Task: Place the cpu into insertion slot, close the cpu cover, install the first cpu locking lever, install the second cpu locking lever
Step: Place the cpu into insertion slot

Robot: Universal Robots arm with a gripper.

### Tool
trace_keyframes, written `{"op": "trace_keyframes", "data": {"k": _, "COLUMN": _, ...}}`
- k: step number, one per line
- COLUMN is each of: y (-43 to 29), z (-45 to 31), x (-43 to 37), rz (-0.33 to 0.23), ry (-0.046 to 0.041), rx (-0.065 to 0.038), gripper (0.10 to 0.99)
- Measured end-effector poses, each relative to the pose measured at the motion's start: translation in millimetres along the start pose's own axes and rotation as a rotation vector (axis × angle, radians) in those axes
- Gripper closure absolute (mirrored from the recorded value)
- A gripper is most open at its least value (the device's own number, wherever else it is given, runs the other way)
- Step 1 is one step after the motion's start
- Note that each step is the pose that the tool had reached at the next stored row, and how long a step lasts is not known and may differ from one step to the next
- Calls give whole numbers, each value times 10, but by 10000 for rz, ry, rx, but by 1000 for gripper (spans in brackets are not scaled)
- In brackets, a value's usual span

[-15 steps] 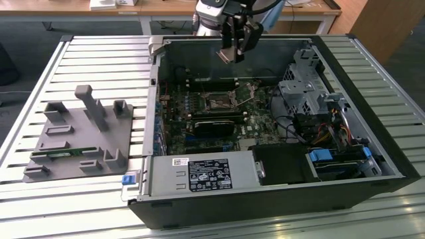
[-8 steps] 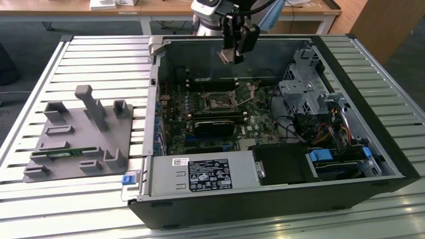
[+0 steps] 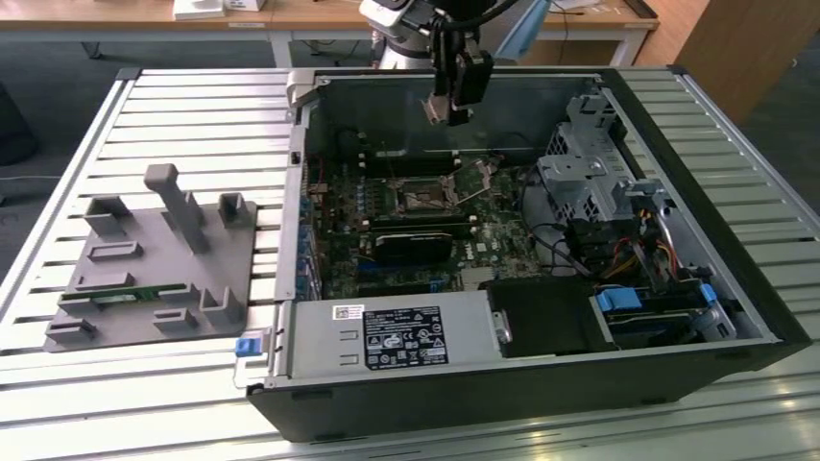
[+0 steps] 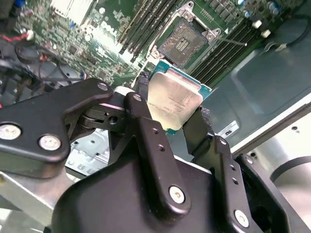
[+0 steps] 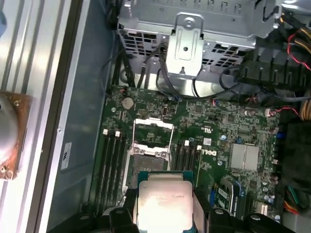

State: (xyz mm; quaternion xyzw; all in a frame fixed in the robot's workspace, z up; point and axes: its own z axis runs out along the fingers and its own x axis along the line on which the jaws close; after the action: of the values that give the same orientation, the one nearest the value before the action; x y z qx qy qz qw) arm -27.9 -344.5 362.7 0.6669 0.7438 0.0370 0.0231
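Pinching the chip (image 4: pixel 176 99) by two opposite edges, the gripper (image 3: pixel 450 112) hangs inside the open computer case (image 3: pixel 539 389), well above the circuit board (image 5: pixel 221 124). The fingers (image 4: pixel 144 90) are closed on it, with the chip's silver-grey top facing the wrist cameras. The square socket (image 4: pixel 183 42) lies below and somewhat ahead of the fingertips, well apart from the chip. Its dark centre is bare, and memory slots (image 5: pixel 111 160) run along both sides of it. On the socket's far side from the gripper, the cover (image 5: pixel 154 123) looks swung open, so the way down seems free.

To do this step well, I judge that the chip should stay level. Its edges should be squared to the socket rim while it is high, and it should come down straight rather than sliding across the contacts. From these views I cannot tell whether its corner marks match the socket.
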Motion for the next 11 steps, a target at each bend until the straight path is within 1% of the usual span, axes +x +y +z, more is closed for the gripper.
{"op": "trace_keyframes", "data": {"k": 11, "y": -2, "z": 28, "x": 0, "rz": 1800, "ry": -168, "rx": -26, "gripper": 549}}
